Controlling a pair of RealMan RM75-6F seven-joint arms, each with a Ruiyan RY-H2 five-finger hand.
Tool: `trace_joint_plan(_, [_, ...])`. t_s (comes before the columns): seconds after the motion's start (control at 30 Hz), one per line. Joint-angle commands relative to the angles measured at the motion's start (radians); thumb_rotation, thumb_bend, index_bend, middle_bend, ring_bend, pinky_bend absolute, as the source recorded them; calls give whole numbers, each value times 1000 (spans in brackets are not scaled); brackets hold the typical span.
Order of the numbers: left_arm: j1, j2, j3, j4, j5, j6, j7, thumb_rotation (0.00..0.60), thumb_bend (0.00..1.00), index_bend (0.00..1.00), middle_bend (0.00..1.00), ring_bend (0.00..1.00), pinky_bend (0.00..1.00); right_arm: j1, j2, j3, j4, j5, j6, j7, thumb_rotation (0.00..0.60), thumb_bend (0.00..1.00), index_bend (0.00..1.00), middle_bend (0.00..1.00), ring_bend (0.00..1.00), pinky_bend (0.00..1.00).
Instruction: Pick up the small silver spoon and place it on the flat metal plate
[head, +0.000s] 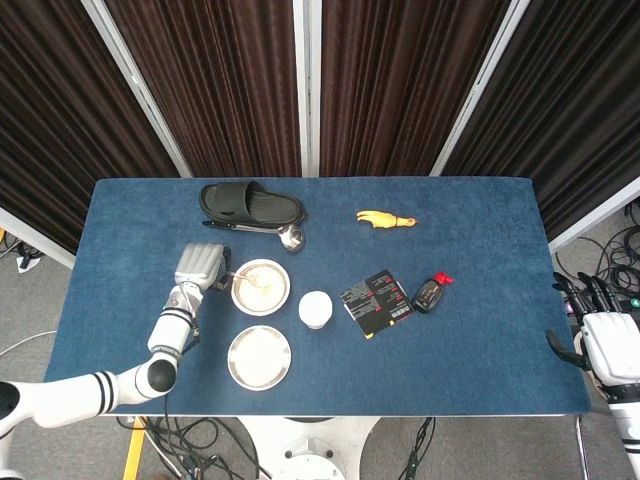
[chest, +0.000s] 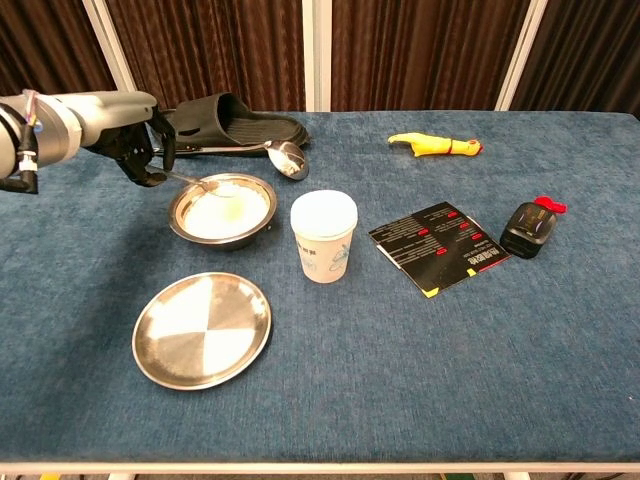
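Observation:
My left hand (chest: 135, 135) hovers left of the metal bowl (chest: 222, 210) and pinches the handle of the small silver spoon (chest: 187, 180). The spoon's head is inside the bowl. From the head camera the left hand (head: 200, 268) is beside the bowl (head: 260, 287), with the thin spoon (head: 238, 275) reaching into it. The flat metal plate (chest: 202, 328) lies bare in front of the bowl, near the table's front edge (head: 259, 357). My right hand (head: 605, 345) hangs off the table's right side, fingers apart, holding nothing.
A white paper cup (chest: 323, 236) stands right of the bowl. A black slipper (chest: 235, 118) and a larger ladle (chest: 285, 157) lie behind it. Further right are a black card (chest: 438, 246), a black and red device (chest: 530, 228) and a yellow rubber chicken (chest: 435, 145).

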Motion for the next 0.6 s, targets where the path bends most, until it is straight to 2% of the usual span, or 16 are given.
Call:
trace_joint_plan(0.03, [-4,28,-3,-29,3,-14,-27,600,521,613,960,947,1000,1,-1,0,0,-1,0,0,600,261,29,212,0,37])
trace_joint_plan(0.4, [-61,90,-13,-151,-12,-20,-66,600,521,613,960,948,1000,10,17,19,-1,13,-1,-3,600,261,29,212,0,36])
trace_joint_plan(0.6, [-107,88,0,-221,-12,31,-34,600,521,613,960,948,1000,20,35,32,-8,19,-4,-10,600,262,29,211,0,37])
